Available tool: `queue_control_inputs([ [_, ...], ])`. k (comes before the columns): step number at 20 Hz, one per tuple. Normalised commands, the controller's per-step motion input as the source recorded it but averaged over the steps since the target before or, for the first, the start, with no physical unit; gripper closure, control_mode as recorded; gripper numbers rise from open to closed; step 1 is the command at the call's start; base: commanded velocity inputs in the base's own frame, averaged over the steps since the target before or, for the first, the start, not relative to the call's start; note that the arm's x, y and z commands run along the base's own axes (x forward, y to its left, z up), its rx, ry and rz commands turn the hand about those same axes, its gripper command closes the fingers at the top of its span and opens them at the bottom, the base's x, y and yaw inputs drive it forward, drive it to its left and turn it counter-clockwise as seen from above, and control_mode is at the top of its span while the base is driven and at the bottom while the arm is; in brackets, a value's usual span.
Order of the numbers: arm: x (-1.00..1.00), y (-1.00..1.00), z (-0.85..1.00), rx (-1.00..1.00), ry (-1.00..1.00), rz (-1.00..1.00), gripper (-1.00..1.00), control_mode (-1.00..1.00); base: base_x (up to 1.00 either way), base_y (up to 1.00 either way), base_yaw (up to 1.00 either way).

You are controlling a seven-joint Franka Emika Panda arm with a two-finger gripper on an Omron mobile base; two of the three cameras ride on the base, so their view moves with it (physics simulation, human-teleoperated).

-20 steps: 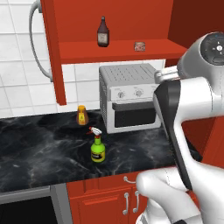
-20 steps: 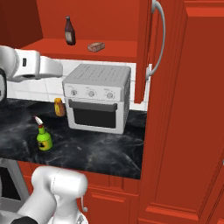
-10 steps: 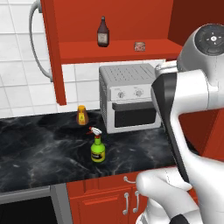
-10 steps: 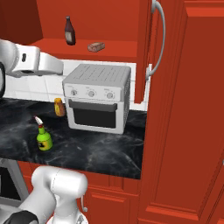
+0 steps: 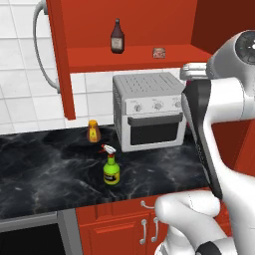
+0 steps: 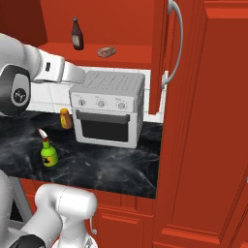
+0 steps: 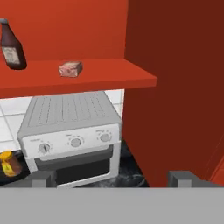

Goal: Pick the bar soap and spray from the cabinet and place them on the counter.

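The bar soap (image 5: 159,53) (image 6: 106,51) (image 7: 70,69) lies on the shelf of the open red cabinet (image 5: 94,59) (image 7: 109,76). On the black counter (image 5: 45,174) (image 6: 111,167), in front of the oven's left corner, the green spray (image 5: 111,169) (image 6: 47,154) stands upright. My gripper (image 7: 113,180) is open with nothing between its fingertips (image 7: 43,177). It hovers at about oven-top height, below and short of the shelf, looking at the soap, which lies up and to the left in the hand view.
A dark brown bottle (image 5: 117,37) (image 7: 11,46) stands on the shelf left of the soap. A silver toaster oven (image 5: 149,112) (image 6: 109,109) sits under the shelf, a small orange bottle (image 5: 93,132) beside it. The open cabinet door (image 6: 167,53) and a tall red panel stand to the right.
My arm has lifted a little and the hand has edged toward the cabinet. The soap, the spray and the bottles have not moved.
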Motion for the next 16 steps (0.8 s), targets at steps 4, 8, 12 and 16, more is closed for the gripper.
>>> queue_control_inputs([
  [4, 0.38, 0.00, 0.26, 0.15, 0.00, 0.00, -1.00, -1.00, 0.00, 0.00, 0.00],
  [8, 0.29, 0.00, 0.28, 0.12, 0.00, 0.00, -1.00, -1.00, 0.00, 0.00, 0.00],
  [12, 0.25, -0.02, 0.13, 0.02, 0.00, 0.00, -1.00, -1.00, 0.00, 0.00, 0.00],
  [16, 0.35, 0.00, -0.03, 0.06, -0.02, 0.02, -1.00, -1.00, 0.00, 0.00, 0.00],
])
